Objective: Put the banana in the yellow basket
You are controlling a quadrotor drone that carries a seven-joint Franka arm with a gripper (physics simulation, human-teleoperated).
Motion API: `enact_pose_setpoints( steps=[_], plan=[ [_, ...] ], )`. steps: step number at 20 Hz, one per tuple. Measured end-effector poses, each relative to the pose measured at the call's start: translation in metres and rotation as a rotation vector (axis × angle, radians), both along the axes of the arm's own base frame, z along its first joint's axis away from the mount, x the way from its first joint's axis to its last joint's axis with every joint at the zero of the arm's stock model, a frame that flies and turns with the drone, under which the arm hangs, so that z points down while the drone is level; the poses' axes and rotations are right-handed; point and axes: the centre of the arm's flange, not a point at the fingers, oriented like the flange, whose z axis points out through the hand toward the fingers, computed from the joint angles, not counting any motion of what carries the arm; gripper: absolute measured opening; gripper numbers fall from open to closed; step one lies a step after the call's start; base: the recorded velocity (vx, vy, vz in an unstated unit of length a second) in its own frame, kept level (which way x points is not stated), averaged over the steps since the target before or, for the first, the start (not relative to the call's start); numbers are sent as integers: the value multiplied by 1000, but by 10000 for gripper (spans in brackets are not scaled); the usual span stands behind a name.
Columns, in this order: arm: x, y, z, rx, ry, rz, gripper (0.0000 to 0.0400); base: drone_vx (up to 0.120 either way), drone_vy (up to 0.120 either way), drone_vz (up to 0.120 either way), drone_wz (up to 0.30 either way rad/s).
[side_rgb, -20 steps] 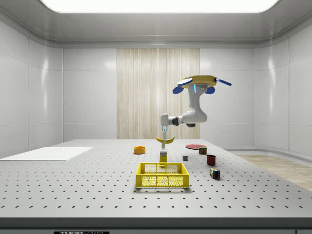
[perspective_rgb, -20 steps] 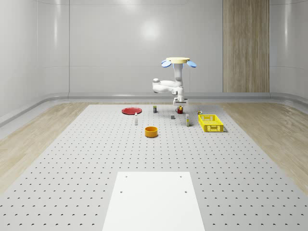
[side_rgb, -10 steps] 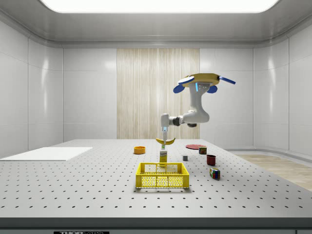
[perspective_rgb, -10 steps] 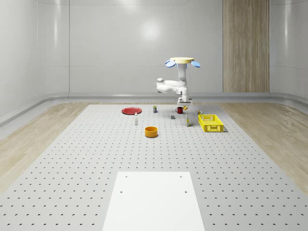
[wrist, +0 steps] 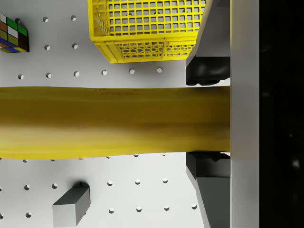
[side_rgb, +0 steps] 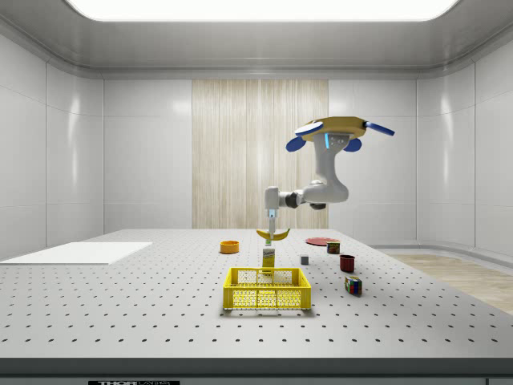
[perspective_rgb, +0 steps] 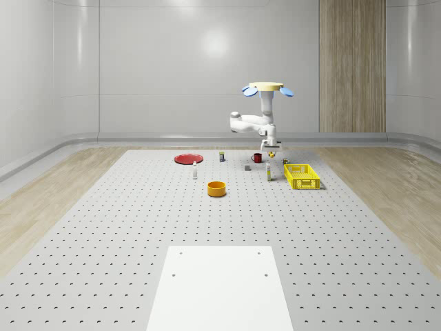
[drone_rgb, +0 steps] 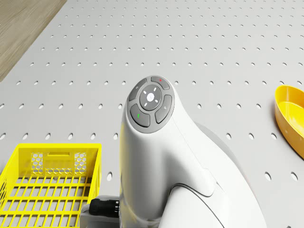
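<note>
- Two fingers [wrist: 205,71] of the gripper [wrist: 209,118] squeeze the banana [wrist: 109,121] between them, up in the air.
- Below the jaws, a bit off to one side, sits the yellow basket [side_rgb: 267,289].
- Drone [side_rgb: 338,128] hovers above the table [perspective_rgb: 124,227], probably near the red mug [side_rgb: 347,262].

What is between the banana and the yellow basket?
In the side view, a small upright bottle stands under the held banana, just behind the yellow basket. Otherwise bare table.

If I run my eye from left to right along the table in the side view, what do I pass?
White mat → orange bowl → yellow basket → grey block → red plate → dark red mug → colourful puzzle cube.
</note>
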Motion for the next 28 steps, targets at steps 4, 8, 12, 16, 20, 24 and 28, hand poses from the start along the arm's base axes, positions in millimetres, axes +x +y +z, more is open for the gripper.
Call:
enact_pose_setpoints(
  steps=[4, 8, 12, 16, 20, 24, 28],
  plan=[
    [0, 0, 0, 0, 0, 0, 189, 0, 120, 0, 0],
    [0, 0, 0, 0, 0, 0, 189, 0, 120, 0, 0],
    [0, 0, 0, 0, 0, 0, 189, 0, 120, 0, 0],
    [0, 0, 0, 0, 0, 0, 189, 0, 120, -40, 0],
    [0, 0, 0, 0, 0, 0, 189, 0, 120, -120, 0],
    [0, 0, 0, 0, 0, 0, 189, 0, 120, -120, 0],
    [0, 0, 0, 0, 0, 0, 189, 0, 120, -120, 0]
  ],
)
